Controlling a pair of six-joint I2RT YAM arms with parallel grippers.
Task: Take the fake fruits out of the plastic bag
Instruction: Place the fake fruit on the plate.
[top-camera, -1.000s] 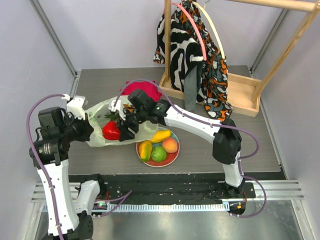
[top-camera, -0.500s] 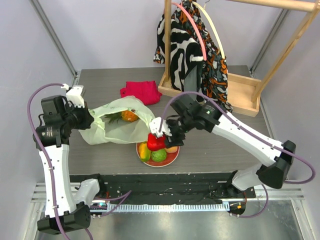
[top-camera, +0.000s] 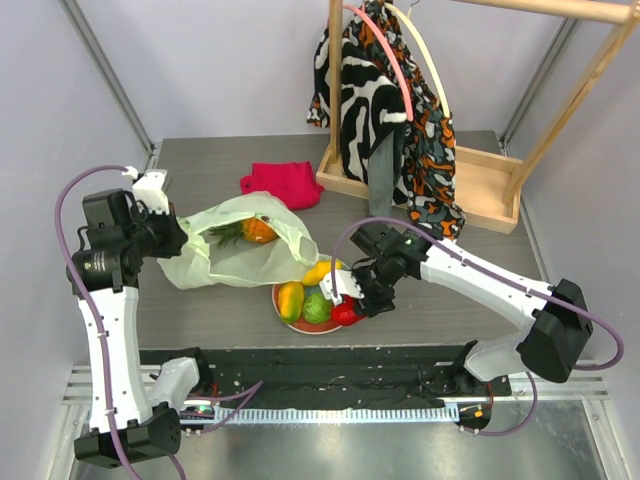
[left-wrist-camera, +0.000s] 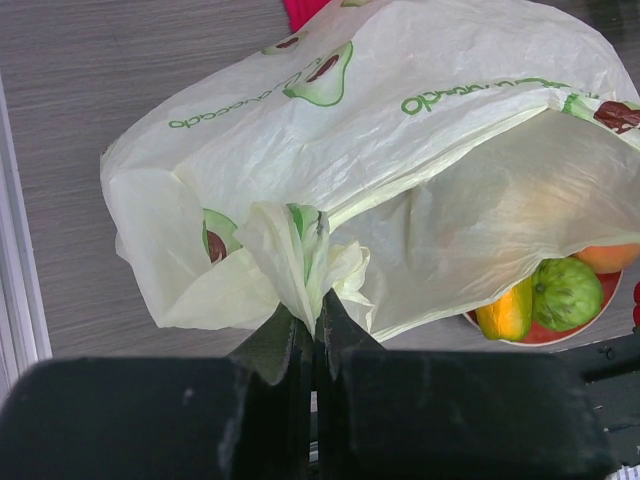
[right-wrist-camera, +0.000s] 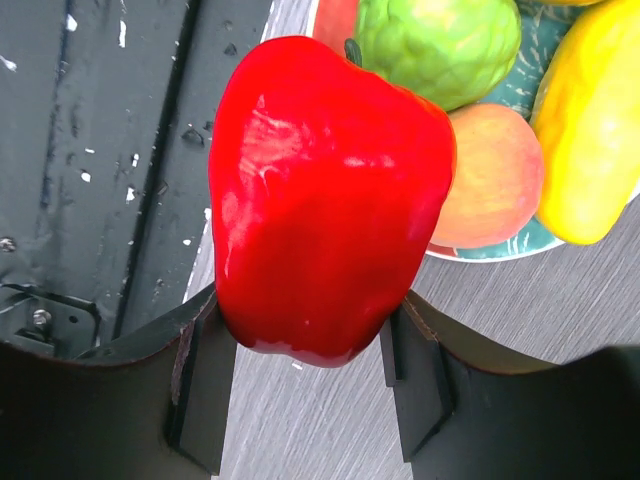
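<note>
The right arm is swinging down and to the right since the earlier frames: the pepper (top-camera: 347, 311), which was hanging above the plate's left side half a second ago, is now sitting low at the near right rim of the plate (top-camera: 310, 329). The right gripper (top-camera: 352, 300) is pinching it across its body, with a finger on either side. In the right wrist view the pepper is pressing up beside the peach (right-wrist-camera: 495, 180) and the green fruit (top-camera: 316, 306). I cannot tell whether it is already resting on the plate.

The left gripper (top-camera: 170, 240) is keeping its place near the left edge of the table (top-camera: 200, 170), its jaws pressed together on a bunched fold of the bag (top-camera: 240, 255), so the mouth is gaping towards the plate. The mango (top-camera: 291, 299) and the lemon (top-camera: 322, 271) are lying on the plate too.

So this fruit is looking as good as delivered; letting go is likely the step in hand. The job is not ending yet, though: the pineapple (top-camera: 228, 233) is showing in the far part of the bag's mouth, near the middle of the table.
</note>
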